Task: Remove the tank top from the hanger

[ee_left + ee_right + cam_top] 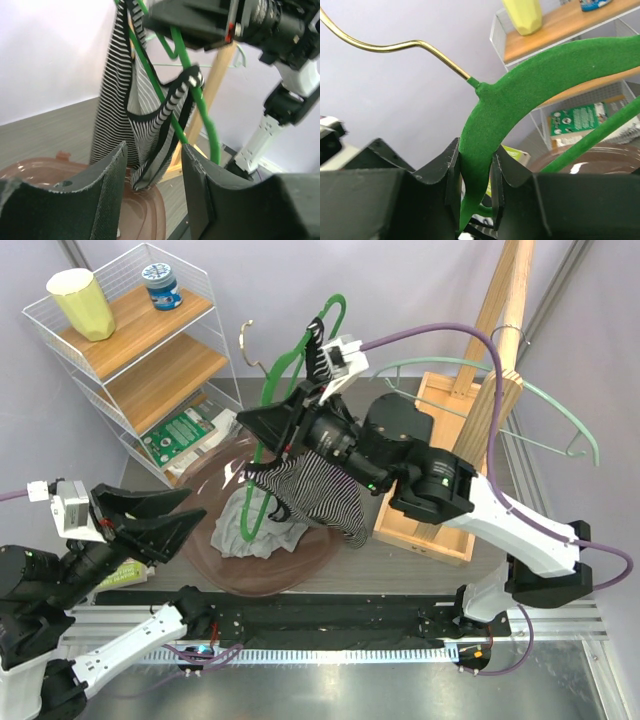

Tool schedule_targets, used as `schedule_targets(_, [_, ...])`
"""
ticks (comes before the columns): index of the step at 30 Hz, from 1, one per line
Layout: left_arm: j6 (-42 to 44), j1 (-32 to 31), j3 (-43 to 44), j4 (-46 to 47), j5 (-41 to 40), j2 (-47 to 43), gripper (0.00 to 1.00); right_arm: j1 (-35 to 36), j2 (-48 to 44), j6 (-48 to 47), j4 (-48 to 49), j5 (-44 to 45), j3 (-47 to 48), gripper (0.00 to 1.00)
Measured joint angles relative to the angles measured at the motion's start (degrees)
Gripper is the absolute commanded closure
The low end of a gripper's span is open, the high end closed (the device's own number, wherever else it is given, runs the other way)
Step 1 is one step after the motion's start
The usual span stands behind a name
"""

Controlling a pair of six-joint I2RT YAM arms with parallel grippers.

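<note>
While the right claw clamps the green hanger near its hook, holding it over a brown dish, the striped tank top dangles from it, and the left claw, jaws apart at near left, likely must next pinch the fabric and draw it off.

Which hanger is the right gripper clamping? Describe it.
The dark green hanger, brass-hooked and carrying the striped tank top, pinched in the right gripper. The pale mint hanger hangs on the wooden rack.
</note>
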Motion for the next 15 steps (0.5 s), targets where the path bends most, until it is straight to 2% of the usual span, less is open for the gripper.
schedule_targets(3, [0.61, 0.00, -0.09, 0.50, 3.98, 0.37, 0.43, -0.02, -2.47, 1.62, 2.16, -1.75, -1.36, 0.99])
schedule_targets(8, [1.66, 0.00, -1.05, 4.35, 12.09, 3.50, 0.44, -0.02, -4.11, 3.50, 4.46, -4.24, -2.71, 0.99])
schedule_targets(15, [2.21, 0.00, -2.49, 8.63, 14.82, 9.27, 0.47, -0.02, -4.22, 5.07, 5.75, -6.91, -4.87, 0.99])
